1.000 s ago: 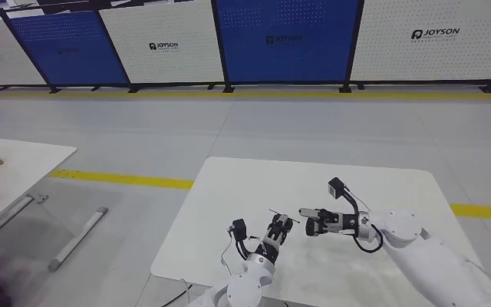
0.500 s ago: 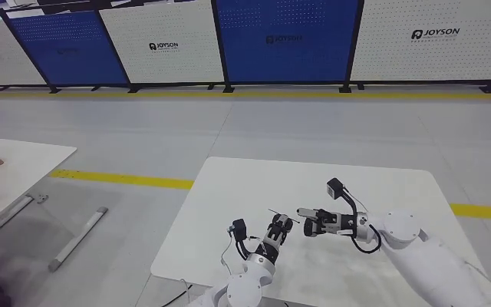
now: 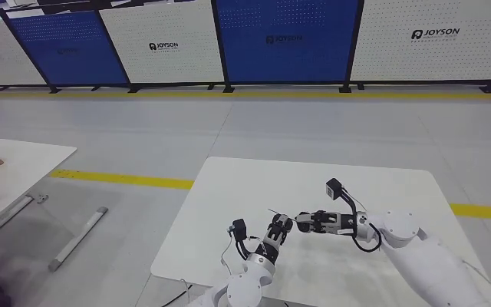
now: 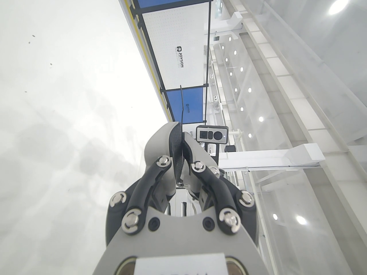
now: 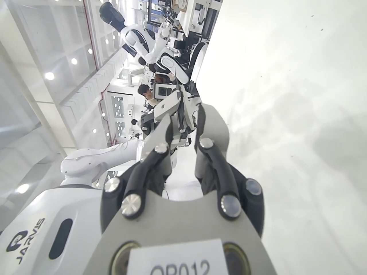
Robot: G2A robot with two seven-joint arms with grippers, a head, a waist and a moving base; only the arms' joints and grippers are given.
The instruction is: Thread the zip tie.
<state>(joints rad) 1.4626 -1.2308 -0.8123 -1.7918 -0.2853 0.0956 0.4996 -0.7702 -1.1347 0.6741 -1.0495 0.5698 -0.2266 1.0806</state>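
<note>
Clamping the zip tie [image 4: 181, 104], left jaws show its strip plainly from their wrist view; right jaws stand apart.

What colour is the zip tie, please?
The zip tie is black, clearest in the left wrist view.

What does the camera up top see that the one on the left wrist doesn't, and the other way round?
Top view: most of the white table with its far and side edges, the right end effector close beside the left end effector, and the yellow floor line. Left wrist view: the left one's pads pinching the thin black zip tie, which sticks out past the tips, plus ceiling lights. Both: the zip tie, the left end effector, the table and the blue and white panels.
</note>
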